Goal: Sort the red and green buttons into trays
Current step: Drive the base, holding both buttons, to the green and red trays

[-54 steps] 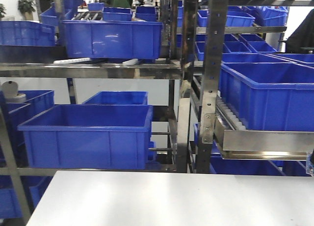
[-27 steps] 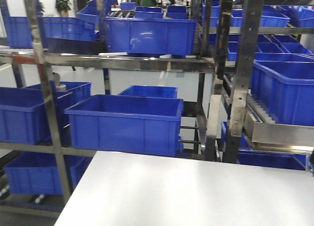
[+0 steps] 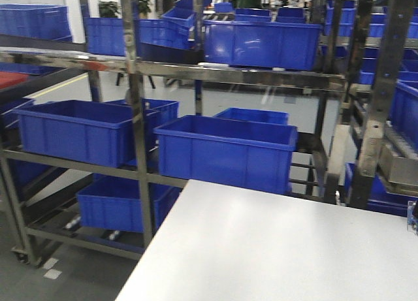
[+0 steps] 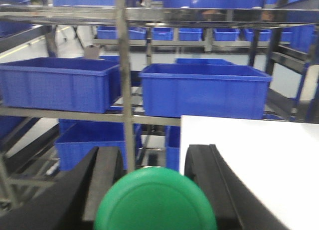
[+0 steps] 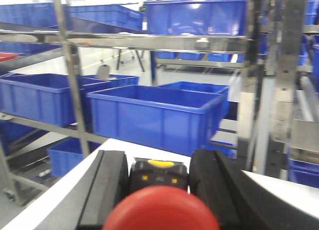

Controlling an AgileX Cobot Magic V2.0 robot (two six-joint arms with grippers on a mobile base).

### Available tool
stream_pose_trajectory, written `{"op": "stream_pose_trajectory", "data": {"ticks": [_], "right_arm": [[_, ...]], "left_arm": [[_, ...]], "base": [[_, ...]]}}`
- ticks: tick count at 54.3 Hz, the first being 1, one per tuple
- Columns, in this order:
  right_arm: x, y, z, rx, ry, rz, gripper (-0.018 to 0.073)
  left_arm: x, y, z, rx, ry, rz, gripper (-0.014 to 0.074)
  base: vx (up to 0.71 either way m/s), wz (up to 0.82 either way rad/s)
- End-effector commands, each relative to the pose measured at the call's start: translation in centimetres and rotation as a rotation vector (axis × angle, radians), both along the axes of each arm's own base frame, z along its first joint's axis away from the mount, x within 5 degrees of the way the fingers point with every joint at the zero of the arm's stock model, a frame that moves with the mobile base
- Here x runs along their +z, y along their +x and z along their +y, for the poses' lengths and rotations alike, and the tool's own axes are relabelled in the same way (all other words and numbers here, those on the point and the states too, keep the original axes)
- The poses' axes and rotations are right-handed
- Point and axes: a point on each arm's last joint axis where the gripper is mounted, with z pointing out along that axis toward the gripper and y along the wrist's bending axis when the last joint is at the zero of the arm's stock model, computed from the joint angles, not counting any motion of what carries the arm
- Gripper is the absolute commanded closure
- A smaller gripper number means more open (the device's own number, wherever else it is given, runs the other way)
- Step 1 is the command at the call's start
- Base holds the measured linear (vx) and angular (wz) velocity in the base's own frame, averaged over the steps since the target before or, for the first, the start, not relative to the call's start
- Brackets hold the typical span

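In the left wrist view my left gripper is shut on the green button, whose domed cap fills the gap between the black fingers. My right gripper in the right wrist view is shut on the red button; its black base with a yellow mark sits tight between the pads. The right one hangs over the near part of the white table, the left one at its left edge. I cannot make out the trays; only a flat red sliver shows on a shelf at far left. Neither gripper appears in the front view.
A steel rack stands behind and left of the table, holding deep blue crates on several levels. The table's left edge drops to grey floor. More crates and uprights stand at the right.
The front view has swung left: rack and crates slid right in the picture, and the table's left edge, the floor and more left-hand crates came into view.
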Motion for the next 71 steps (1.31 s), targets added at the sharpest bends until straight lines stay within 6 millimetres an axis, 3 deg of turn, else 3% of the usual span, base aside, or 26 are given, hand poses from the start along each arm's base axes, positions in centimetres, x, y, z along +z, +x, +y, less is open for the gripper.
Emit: {"op": "stream_pose_trajectory", "data": {"ticks": [1, 71], "right_arm": [[1.53, -0.20, 0.38, 0.045, 0.004, -0.077, 0.0566], [1.53, -0.20, 0.38, 0.045, 0.004, -0.077, 0.0566]], "left_arm": [[1.92, -0.17, -0.05, -0.004, -0.034, -0.121, 0.0602], [1.92, -0.17, -0.05, -0.004, -0.034, -0.121, 0.0602]], "base": [[-0.12, 0.34], [0.02, 0.50]]}}
